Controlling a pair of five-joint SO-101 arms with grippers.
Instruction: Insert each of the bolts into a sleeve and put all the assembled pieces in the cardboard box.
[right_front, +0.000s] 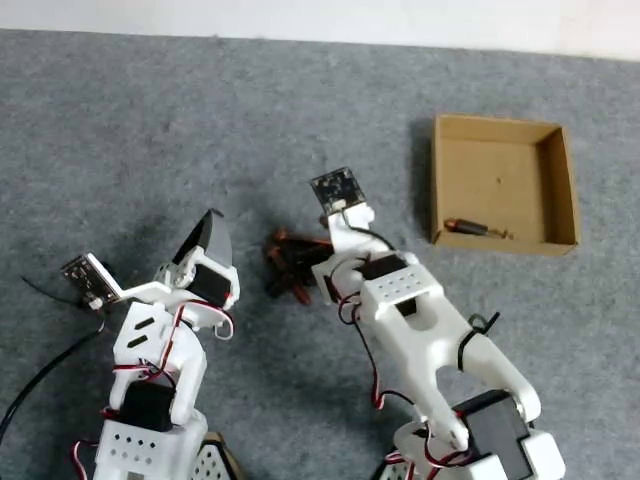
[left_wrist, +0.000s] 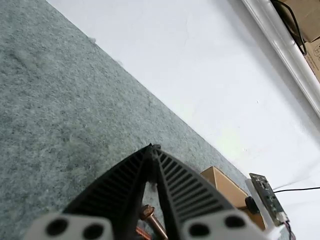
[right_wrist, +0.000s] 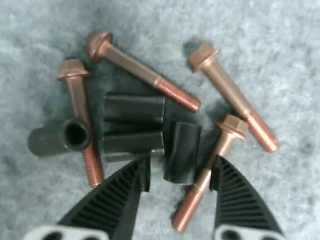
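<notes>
The ribbed black left gripper (left_wrist: 151, 148) is shut and empty, well apart from the cardboard box (right_front: 437, 180). Nearer the box, the right gripper (right_wrist: 181, 165) stands spread over loose hex-head bolts (right_wrist: 142, 70) and dark tube sleeves (right_wrist: 134, 109) on grey felt (right_front: 150, 130). Inside the box lies one assembled piece (right_front: 478, 228).

**Materials / finish check**

- bolts (right_wrist: 132, 65): copper-toned metal with a satin sheen, smooth shanks, rough threaded ends.
- bolt (left_wrist: 146, 213) beyond the left gripper (left_wrist: 150, 148) fingers: same coppery gloss.
- sleeves (right_wrist: 134, 110): dark metal, dull, with a faint sheen along the sides.
- right gripper (right_wrist: 182, 167): matt black plastic with ribbed inner faces. The left gripper is the same.
- arm bodies (right_front: 410, 290): smooth white plastic, semi-matt.
- worktop (right_front: 150, 130): grey cloth, fuzzy and felt-like.
- cardboard box (right_front: 500, 180): raw brown card, matt.
</notes>
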